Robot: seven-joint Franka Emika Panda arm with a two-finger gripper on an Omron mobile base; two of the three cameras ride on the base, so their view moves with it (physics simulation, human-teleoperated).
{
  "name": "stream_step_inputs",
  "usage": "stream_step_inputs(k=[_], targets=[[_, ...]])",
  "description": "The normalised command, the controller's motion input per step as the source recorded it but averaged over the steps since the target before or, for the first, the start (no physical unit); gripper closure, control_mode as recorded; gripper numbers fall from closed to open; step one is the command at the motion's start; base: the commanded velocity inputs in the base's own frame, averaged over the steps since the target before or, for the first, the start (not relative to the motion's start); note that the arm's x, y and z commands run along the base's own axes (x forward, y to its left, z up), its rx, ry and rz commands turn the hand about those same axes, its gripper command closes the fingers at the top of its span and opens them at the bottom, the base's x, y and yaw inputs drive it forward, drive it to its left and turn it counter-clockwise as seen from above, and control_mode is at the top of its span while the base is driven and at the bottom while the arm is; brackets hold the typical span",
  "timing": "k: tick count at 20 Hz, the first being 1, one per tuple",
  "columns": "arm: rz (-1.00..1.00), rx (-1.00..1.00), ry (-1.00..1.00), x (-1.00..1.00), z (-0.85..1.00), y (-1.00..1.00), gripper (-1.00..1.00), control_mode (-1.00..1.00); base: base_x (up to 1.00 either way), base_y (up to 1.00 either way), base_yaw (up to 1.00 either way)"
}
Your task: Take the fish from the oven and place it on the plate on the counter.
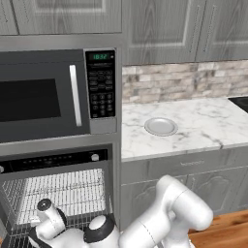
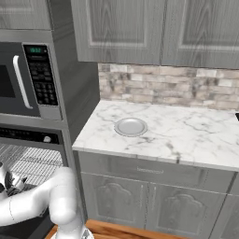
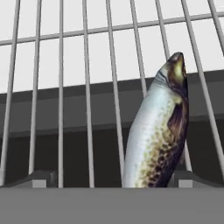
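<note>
In the hand view the fish (image 3: 155, 135), silvery with a dark mottled belly, lies on the oven's wire rack (image 3: 87, 87), its head pointing away from the hand. My gripper (image 3: 113, 180) is open and low over the rack. The fish's rear part sits between the fingertips, close against the right-hand fingertip (image 3: 187, 178), with a wide gap to the other one. The oven (image 1: 58, 191) stands open under the microwave, and my arm reaches down into it. The pale round plate (image 1: 161, 126) (image 2: 130, 126) sits with nothing on it on the white marble counter (image 1: 203, 121) (image 2: 186, 133).
The microwave (image 1: 43, 97) with its keypad sits directly above the oven's black control strip (image 1: 53, 161). Grey cabinets hang over the counter and a stone backsplash (image 1: 184, 80) runs behind it. A dark cooktop corner (image 1: 241, 102) shows at the counter's far right.
</note>
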Motion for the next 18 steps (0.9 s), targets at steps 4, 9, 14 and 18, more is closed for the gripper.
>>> stream_step_inputs(k=[4, 9, 14, 18], targets=[[0.01, -0.02, 0.04, -0.01, -0.73, 0.19, 1.00, -1.00, 0.00, 0.00, 0.00], [0.00, 0.00, 0.22, -0.21, -0.63, 0.19, 1.00, -1.00, 0.00, 0.00, 0.00], [0.00, 0.00, 0.14, -0.65, -0.34, 0.39, 1.00, -1.00, 0.00, 0.00, 0.00], [0.00, -0.08, -0.02, -1.00, -0.17, 0.56, 1.00, -1.00, 0.00, 0.00, 0.00]])
